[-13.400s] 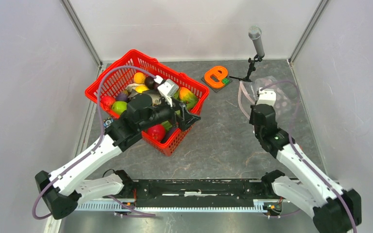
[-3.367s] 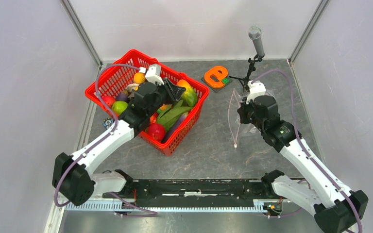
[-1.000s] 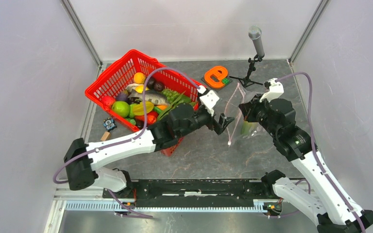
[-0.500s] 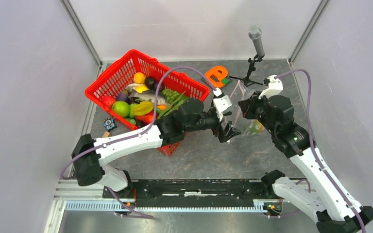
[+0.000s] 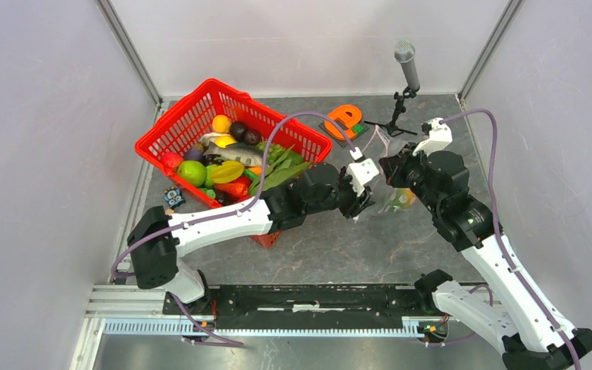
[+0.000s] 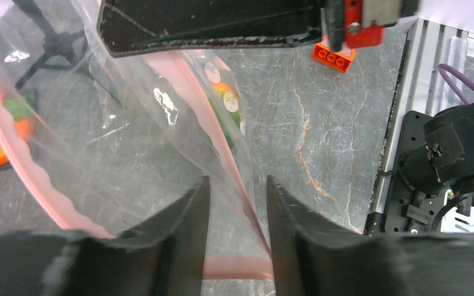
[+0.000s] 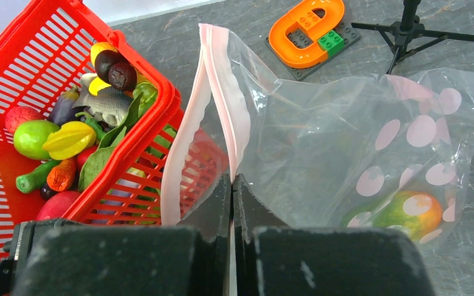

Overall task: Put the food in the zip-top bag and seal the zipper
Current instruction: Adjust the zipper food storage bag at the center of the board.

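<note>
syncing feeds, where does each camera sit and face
Top external: above, behind the bases, looking down at the grey table; both arms show.
Left wrist: arm-mounted, faces the clear dotted plastic bag; its open jaws show.
Right wrist: arm-mounted, faces the red mesh basket; its jaws pinch the bag's pink zipper strip.
Both wrist views share the bag.

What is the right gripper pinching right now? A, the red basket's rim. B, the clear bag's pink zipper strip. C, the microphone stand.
B: the right wrist view shows the right gripper shut on the zipper strip of the zip-top bag.
</note>
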Motion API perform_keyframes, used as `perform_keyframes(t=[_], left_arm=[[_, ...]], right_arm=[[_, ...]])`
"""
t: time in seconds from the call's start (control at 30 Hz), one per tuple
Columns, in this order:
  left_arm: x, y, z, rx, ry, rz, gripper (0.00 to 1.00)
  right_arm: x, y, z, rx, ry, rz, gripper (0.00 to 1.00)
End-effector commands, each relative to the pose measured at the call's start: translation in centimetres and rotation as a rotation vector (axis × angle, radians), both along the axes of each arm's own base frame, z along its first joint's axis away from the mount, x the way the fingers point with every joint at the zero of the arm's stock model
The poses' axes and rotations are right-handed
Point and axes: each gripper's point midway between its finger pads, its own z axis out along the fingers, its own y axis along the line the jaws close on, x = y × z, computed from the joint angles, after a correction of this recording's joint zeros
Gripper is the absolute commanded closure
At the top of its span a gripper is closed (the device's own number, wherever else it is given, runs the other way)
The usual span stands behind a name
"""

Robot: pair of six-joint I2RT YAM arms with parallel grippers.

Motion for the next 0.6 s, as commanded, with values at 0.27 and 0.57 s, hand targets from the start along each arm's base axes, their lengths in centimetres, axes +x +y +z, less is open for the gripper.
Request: perform_keyframes(t=[0.27,0.57], left_arm=[[0.5,-0.2,1.8,0.005,-0.063,0.003,0.94],[-0.1,-1.0,5.9,-0.140,-0.060,-0.017,0.98]], right_arm=[[0.2,-0.3,2.9,0.015,-0.085,-0.011,0.99],[-0.5,-0.7,2.0,-0.032,-0.051,0.007,0.42]])
